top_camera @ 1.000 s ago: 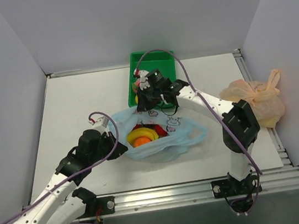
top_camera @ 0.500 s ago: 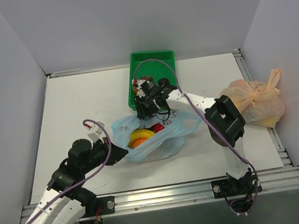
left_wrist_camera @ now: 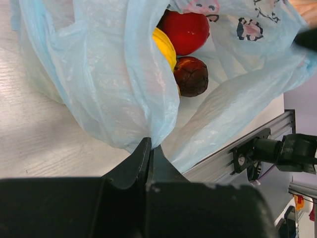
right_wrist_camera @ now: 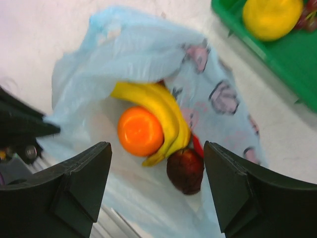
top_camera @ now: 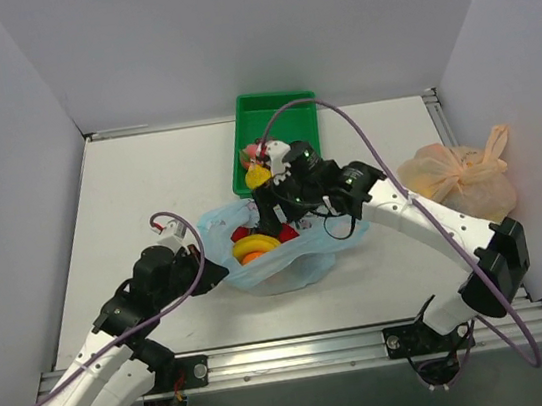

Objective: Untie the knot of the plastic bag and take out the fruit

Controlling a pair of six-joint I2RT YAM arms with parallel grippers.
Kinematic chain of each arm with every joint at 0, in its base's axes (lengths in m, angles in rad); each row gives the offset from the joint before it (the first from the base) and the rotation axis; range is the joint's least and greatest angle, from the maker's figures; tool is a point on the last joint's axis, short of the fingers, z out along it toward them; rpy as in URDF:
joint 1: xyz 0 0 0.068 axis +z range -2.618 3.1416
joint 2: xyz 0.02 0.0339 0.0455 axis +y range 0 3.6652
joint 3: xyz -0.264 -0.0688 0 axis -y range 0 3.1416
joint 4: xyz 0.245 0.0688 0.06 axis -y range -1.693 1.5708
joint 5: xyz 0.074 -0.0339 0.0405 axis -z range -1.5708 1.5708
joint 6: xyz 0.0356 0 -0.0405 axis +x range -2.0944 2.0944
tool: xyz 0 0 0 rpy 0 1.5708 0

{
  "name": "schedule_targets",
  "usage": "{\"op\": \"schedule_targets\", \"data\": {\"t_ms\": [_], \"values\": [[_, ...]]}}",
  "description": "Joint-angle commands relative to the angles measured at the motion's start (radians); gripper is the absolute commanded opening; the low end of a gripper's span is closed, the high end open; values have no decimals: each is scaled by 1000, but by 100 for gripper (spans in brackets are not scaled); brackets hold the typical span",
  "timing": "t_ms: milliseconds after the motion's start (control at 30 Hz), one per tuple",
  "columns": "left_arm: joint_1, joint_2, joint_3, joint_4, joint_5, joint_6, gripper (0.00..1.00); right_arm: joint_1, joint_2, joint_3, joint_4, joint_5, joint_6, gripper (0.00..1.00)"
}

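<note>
The light blue plastic bag point(top_camera: 294, 260) lies with its mouth open at the table's middle; no knot is in view. Inside lie fruit: a banana point(right_wrist_camera: 158, 106), an orange point(right_wrist_camera: 140, 131), a dark red apple point(right_wrist_camera: 185, 171) and a bright red apple point(left_wrist_camera: 188, 29). My left gripper point(top_camera: 218, 271) is shut on the bag's left edge, pinching the film point(left_wrist_camera: 150, 144) between its tips. My right gripper point(right_wrist_camera: 157, 186) hangs open over the bag's mouth point(top_camera: 275, 218), holding nothing, with the orange, banana and dark apple between and below its fingers point(right_wrist_camera: 84, 183).
A green tray point(top_camera: 288, 110) stands just behind the bag, with a yellow pear point(top_camera: 258, 176) at its near left end. A tied pale orange bag point(top_camera: 465, 181) sits at the table's right edge. Grey walls close in the back and both sides.
My right gripper has opened and come back from the tray's near end to above the bag's mouth. My left gripper has kept its pinch on the bag's edge, shifting slightly.
</note>
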Motion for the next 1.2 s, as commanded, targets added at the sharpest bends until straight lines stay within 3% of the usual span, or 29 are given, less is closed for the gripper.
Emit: {"op": "schedule_targets", "data": {"t_ms": [0, 167, 300, 500, 800, 933, 1000, 1167], "values": [[4, 8, 29, 6, -63, -36, 0, 30, -33, -181, -134, -20, 5, 75], [5, 34, 26, -36, -112, -85, 0, 44, -104, -393, -169, -24, -53, 76], [5, 48, 23, -62, -188, -132, 0, 45, -87, -485, -191, 67, -113, 78], [5, 48, -18, -42, -239, -203, 0, 47, 8, -452, -217, 81, -122, 79], [5, 82, -29, 49, -164, -152, 0, 53, -193, -306, -246, 47, -73, 79], [5, 93, -28, 52, -153, -146, 0, 71, -210, -217, -235, 13, -35, 79], [7, 91, -28, 53, -150, -145, 0, 87, -187, -183, -217, 0, -19, 75], [5, 85, -28, 52, -146, -146, 0, 120, -74, -169, -145, -45, -13, 52]]}}
